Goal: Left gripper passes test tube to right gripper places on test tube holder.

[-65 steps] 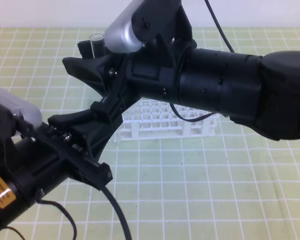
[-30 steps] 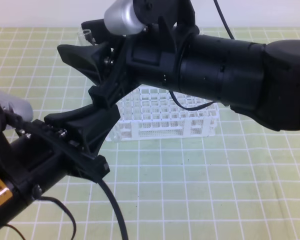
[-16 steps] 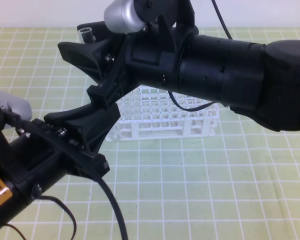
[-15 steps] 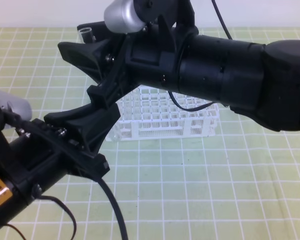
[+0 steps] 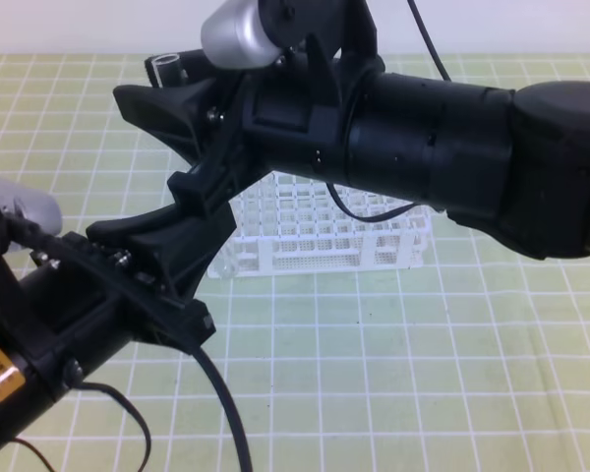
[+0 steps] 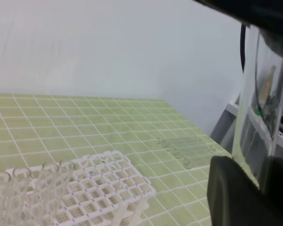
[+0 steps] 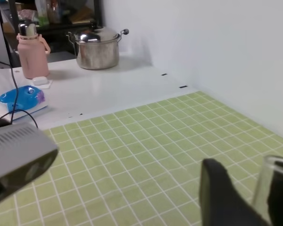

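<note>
looking down from the high view, you see both arms crossed in the near middle, high over the green grid mat (image 5: 452, 344). your left gripper (image 5: 147, 285) comes up from the near left corner, and its fingers are clenched; the left wrist view shows the test tube (image 6: 262, 99) standing upright right at those dark fingers (image 6: 236, 197), so it reads as gripped there. your right gripper (image 5: 172, 84) reaches in from the right on a thick dark arm (image 5: 452, 162) that runs nearly level across the frame, crossing over the left gripper. the right wrist view shows the tube's open rim (image 7: 276, 181) sitting between the two dark fingers (image 7: 221, 195), with the jaws partly apart around it; you cannot tell whether they touch the glass. in the high view the tube's open mouth (image 5: 165, 65) peeks out at the far left, just by the right gripper's fingertip. the test tube holder (image 5: 315, 236) sits on the mat behind the crossed arms, a white lattice rack. in the left wrist view several clear tubes (image 6: 23, 188) stand in its near left holes, and a few more clear tubes (image 6: 184, 146) lie flat on the mat to the far right of the rack.
</note>
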`<action>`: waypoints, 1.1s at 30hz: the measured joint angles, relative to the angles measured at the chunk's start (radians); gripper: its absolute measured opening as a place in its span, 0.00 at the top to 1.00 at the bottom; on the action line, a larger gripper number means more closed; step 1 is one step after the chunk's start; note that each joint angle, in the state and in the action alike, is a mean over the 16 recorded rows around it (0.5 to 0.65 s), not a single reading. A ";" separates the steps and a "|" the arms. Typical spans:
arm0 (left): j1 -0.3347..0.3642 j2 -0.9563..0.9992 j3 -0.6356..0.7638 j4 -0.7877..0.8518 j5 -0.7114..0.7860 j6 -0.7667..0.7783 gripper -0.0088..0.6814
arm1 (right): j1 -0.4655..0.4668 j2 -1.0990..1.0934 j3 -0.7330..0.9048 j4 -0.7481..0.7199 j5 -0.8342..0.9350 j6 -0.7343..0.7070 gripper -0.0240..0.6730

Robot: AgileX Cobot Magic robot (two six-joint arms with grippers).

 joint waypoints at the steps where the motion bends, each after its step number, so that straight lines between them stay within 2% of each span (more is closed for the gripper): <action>1: 0.000 0.000 0.000 0.000 0.002 0.000 0.96 | 0.000 0.000 0.000 0.000 0.002 0.001 0.69; 10: 0.000 0.001 0.001 0.000 0.005 -0.001 0.94 | 0.004 0.000 0.000 0.004 0.018 0.014 0.82; 20: 0.000 0.001 0.000 0.028 -0.012 -0.001 0.91 | 0.005 0.000 0.000 0.005 0.019 0.018 0.84; 24: 0.000 0.001 0.000 0.041 -0.018 -0.002 0.86 | 0.005 0.000 -0.001 0.004 0.000 0.014 0.84; 33: 0.000 0.000 0.000 0.050 -0.028 0.011 0.60 | 0.000 -0.003 -0.001 0.001 -0.086 0.001 0.85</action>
